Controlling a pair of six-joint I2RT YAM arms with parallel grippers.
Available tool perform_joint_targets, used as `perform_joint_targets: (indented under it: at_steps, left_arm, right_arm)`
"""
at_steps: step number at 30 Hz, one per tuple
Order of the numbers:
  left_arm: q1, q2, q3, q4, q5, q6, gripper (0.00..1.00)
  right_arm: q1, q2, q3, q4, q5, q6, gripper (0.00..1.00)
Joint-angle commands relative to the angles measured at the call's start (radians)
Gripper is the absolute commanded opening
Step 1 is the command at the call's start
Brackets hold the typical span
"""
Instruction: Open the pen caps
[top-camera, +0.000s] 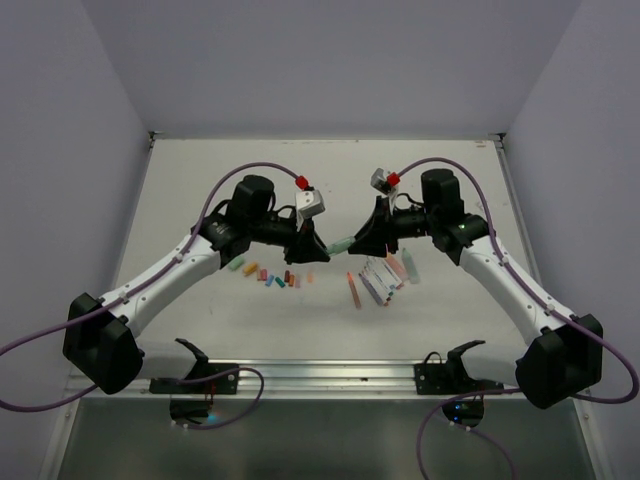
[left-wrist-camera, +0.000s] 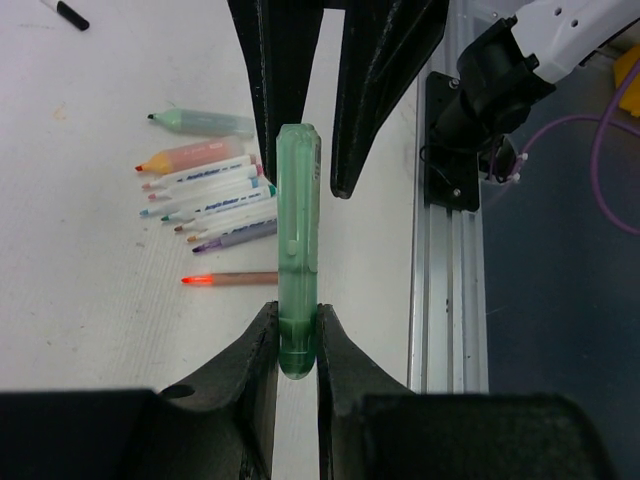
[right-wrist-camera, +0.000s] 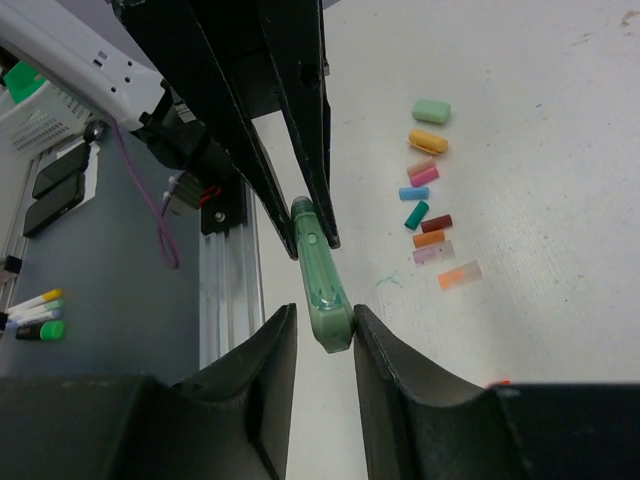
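Seen from above, the left gripper and the right gripper meet nose to nose over the white table. A pale green translucent plastic highlighter bridges the gap between their fingers. On the table just nearer the arm bases than the left fingers lies a scatter of short coloured plastic pen caps. A row of slim white-barrelled pens lies likewise nearer the bases than the right fingers. In the left wrist view, the left fingers are clamped tight on the highlighter's darker green near end, both pads pressed against it. The barrel runs straight out from them to the right gripper's black fingers, which straddle its far end with a slit of table showing along one side. The pens lie left of that barrel, their bare coloured tips pointing away from it. In the right wrist view, the right fingers stand a little apart around the highlighter's rounded end, not clearly pinching it. The loose pen caps lie to the right, beyond the fingertips. Which end carries the highlighter's own cap I cannot tell.
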Motion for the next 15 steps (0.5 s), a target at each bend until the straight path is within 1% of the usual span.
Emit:
perform_joint_targets:
  at_steps: [1, 3, 9, 15]
  left_arm:
    - [0.010, -0.022, 0.000, 0.045, 0.037, -0.015, 0.00]
    - [0.010, -0.019, -0.003, 0.042, 0.051, -0.012, 0.00]
    - [0.010, -0.011, -0.006, 0.022, 0.076, -0.005, 0.00]
    - [0.010, -0.009, -0.007, 0.025, 0.076, -0.007, 0.00]
  right_arm:
    - [0.001, -0.004, 0.034, -0.005, -0.018, -0.023, 0.31]
    - [0.003, -0.004, 0.034, 0.006, -0.020, -0.022, 0.29]
    - [0.003, -0.004, 0.034, 0.055, -0.035, -0.002, 0.33]
    - [0.003, -0.001, 0.033, 0.070, -0.055, 0.012, 0.32]
